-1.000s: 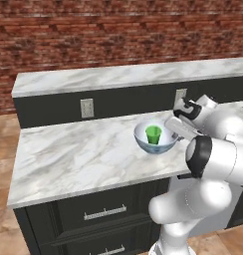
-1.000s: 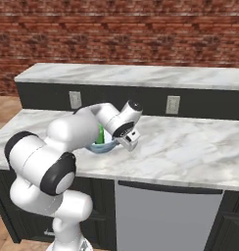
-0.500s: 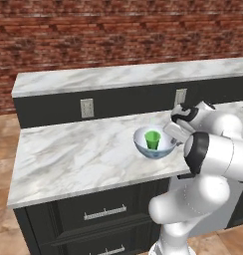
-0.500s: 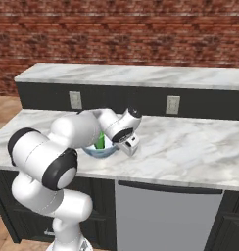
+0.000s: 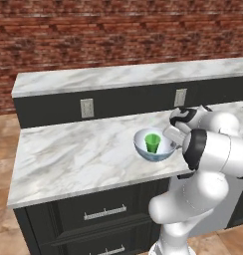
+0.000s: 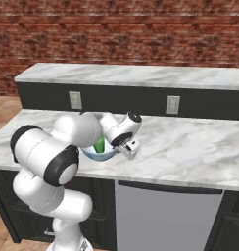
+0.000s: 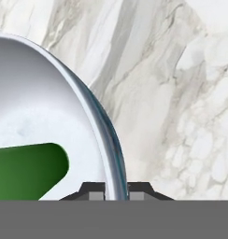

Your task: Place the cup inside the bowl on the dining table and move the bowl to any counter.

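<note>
Gripper pinching the bowl's rim on the counter

The gripper point(image 7: 117, 192) is closed on the rim of the bowl point(image 5: 154, 146), one finger inside and one outside. The green cup point(image 5: 152, 143) stands inside the bowl, which sits on the marble counter point(image 5: 78, 152) near its front edge, above the drawers point(image 5: 101, 213).

The surface point(image 5: 83, 149) was polished white-grey veined marble. The bowl point(image 7: 50, 121) looked like glossy glazed ceramic, smooth and pale inside. The cup point(image 5: 152, 142) was matt green, plastic-looking. Behind ran a rough red brick wall point(image 5: 118, 35).
</note>
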Robot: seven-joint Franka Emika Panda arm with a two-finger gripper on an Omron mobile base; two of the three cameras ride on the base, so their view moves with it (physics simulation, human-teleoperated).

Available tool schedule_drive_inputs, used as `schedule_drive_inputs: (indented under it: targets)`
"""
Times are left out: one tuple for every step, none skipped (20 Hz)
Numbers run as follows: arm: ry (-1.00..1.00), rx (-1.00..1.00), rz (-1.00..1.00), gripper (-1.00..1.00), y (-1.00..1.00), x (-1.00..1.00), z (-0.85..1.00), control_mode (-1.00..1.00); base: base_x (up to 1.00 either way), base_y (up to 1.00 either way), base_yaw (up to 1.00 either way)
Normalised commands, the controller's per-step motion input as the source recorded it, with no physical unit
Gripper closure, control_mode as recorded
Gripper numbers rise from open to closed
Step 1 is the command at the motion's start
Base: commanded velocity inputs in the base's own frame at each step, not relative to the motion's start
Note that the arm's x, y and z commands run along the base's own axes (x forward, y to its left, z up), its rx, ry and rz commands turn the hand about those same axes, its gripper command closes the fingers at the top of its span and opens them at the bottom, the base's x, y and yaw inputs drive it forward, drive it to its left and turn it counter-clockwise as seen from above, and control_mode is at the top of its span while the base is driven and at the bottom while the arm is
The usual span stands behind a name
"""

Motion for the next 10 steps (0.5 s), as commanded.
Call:
schedule_drive_inputs:
  targets:
    - [0.0, 0.0, 0.0, 1.0, 0.0, 0.04, -0.19, -1.0, 0.0, 0.0, 0.0]
    - [0.0, 0.0, 0.0, 1.0, 0.0, 0.04, -0.21, -1.0, 0.0, 0.0, 0.0]
    - [0.0, 0.0, 0.0, 1.0, 0.0, 0.06, -0.26, -1.0, 0.0, 0.0, 0.0]
    - [0.0, 0.0, 0.0, 1.0, 0.0, 0.04, -0.28, -1.0, 0.0, 0.0, 0.0]
    - [0.0, 0.0, 0.0, 1.0, 0.0, 0.03, -0.24, -1.0, 0.0, 0.0, 0.0]
    - [0.0, 0.0, 0.0, 1.0, 0.0, 0.0, -0.19, -1.0, 0.0, 0.0, 0.0]
    - [0.0, 0.0, 0.0, 1.0, 0.0, 0.0, -0.08, -1.0, 0.0, 0.0, 0.0]
    - [0.0, 0.0, 0.0, 1.0, 0.0, 0.0, 0.0, -1.0, 0.0, 0.0, 0.0]
    - [0.0, 0.0, 0.0, 1.0, 0.0, 0.0, 0.0, -1.0, 0.0, 0.0, 0.0]
    - [0.0, 0.0, 0.0, 1.0, 0.0, 0.0, 0.0, -1.0, 0.0, 0.0, 0.0]
